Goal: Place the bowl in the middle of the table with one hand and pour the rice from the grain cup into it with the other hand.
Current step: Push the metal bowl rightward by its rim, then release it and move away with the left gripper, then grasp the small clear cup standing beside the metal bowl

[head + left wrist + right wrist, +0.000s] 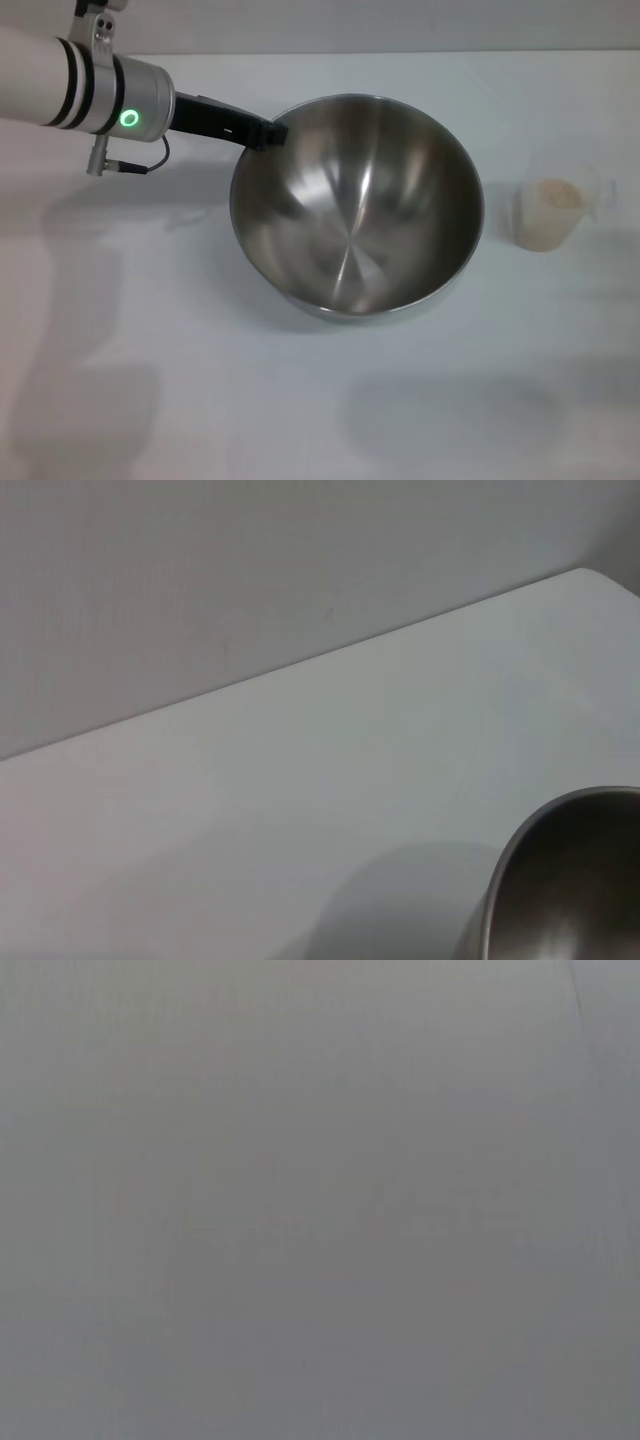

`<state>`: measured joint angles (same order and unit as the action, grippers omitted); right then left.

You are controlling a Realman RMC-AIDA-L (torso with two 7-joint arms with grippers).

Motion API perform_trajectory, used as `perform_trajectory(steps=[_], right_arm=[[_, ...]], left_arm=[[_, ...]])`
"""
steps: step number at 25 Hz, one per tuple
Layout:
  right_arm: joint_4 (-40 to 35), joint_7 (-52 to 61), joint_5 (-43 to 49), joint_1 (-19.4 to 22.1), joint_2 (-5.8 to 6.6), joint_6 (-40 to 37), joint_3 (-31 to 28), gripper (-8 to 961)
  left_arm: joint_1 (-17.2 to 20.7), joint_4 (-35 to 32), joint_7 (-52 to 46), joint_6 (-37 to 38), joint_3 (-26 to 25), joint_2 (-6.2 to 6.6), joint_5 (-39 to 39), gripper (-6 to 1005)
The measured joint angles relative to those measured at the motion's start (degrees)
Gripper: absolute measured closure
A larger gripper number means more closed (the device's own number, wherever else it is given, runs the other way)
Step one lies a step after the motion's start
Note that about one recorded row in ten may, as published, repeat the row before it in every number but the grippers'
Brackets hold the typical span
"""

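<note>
Bowl (358,235) tilted near the middle of the table (200,400), its far-left rim pinched by the left gripper (268,133), whose dark jaws are clamped on the thin edge. Grain cup (553,212), holding rice (560,193), stands upright well to the bowl's right, untouched; the right gripper appears in no view. Risks, as judged: a thin-rim hold may slip, letting the bowl drop or rock on release, and a bowl left tilted or off-centre could let poured rice spill.
</note>
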<state>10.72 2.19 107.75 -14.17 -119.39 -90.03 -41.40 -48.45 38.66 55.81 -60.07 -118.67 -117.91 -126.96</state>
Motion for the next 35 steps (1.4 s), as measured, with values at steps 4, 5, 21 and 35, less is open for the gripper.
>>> perform_trajectory(steps=[4, 5, 21, 35], right_arm=[[0.0, 0.0, 0.0, 0.0, 0.02, 0.0, 0.0, 127], [0.0, 0.0, 0.0, 0.0, 0.03, 0.0, 0.0, 127], [-0.3, 0.0, 0.0, 0.3, 0.03, -0.5, 0.0, 127], [-0.5, 0.0, 0.0, 1.1, -0.14, -1.3, 0.0, 127]], left_arm=[[0.3, 0.0, 0.0, -0.2, -0.2, -0.09, 0.3, 966], [0.4, 0.0, 0.0, 0.0, -0.1, -0.16, 0.6, 966], [4.2, 7.6, 5.5, -0.4, 0.4, -0.6, 6.9, 681], [35.5, 44.2, 28.4, 58.1, 33.8, -0.54, 26.1, 140]])
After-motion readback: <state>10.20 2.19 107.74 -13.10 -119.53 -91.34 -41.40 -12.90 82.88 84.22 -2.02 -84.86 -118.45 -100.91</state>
